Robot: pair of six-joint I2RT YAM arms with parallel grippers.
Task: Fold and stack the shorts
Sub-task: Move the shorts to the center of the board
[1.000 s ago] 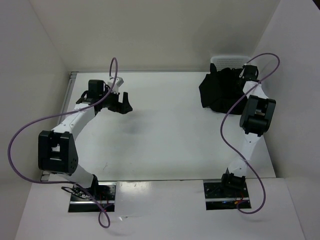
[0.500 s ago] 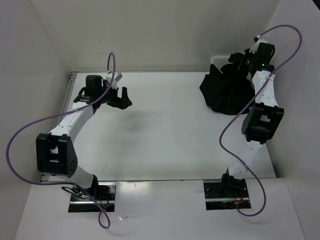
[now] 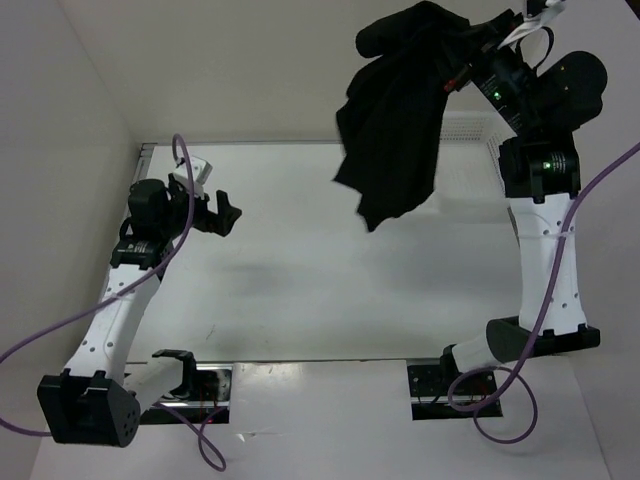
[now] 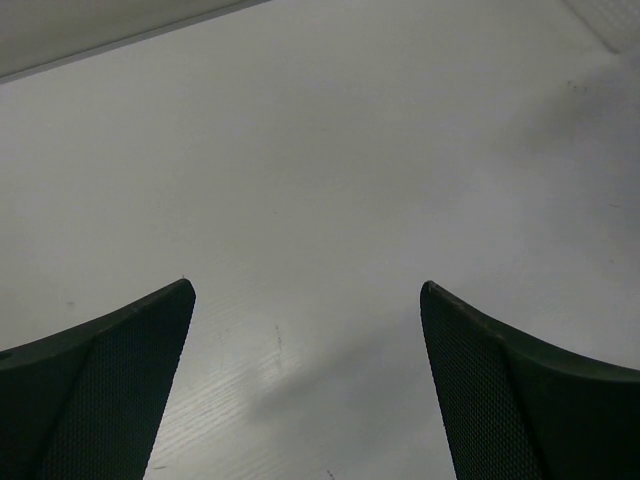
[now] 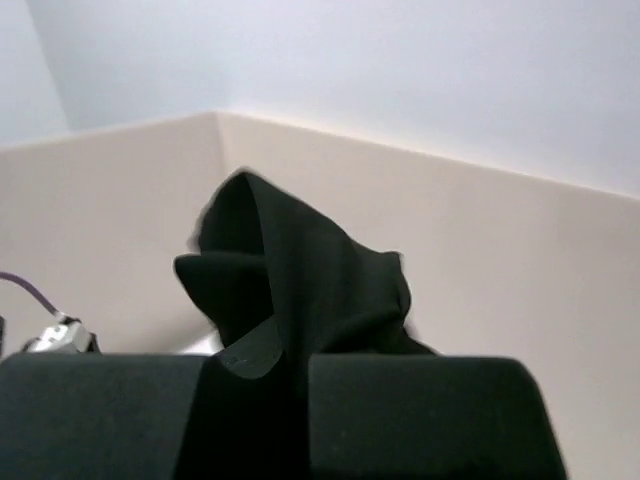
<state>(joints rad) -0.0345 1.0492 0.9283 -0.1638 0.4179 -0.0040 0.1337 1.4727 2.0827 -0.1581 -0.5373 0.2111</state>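
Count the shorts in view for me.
1. The shorts hang from the right claw, high above the table's far right side. The basket behind them is partly hidden, so another could sit there.

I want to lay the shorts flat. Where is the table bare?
The table is bare across the middle and near edge, between the left gripper and the right arm. Crowded at the far right: shorts hang by the basket.

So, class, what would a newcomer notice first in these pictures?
The black shorts hang bunched in mid-air above the far right of the table, clamped in the raised right gripper. At the left, the left gripper hovers open just above the surface.
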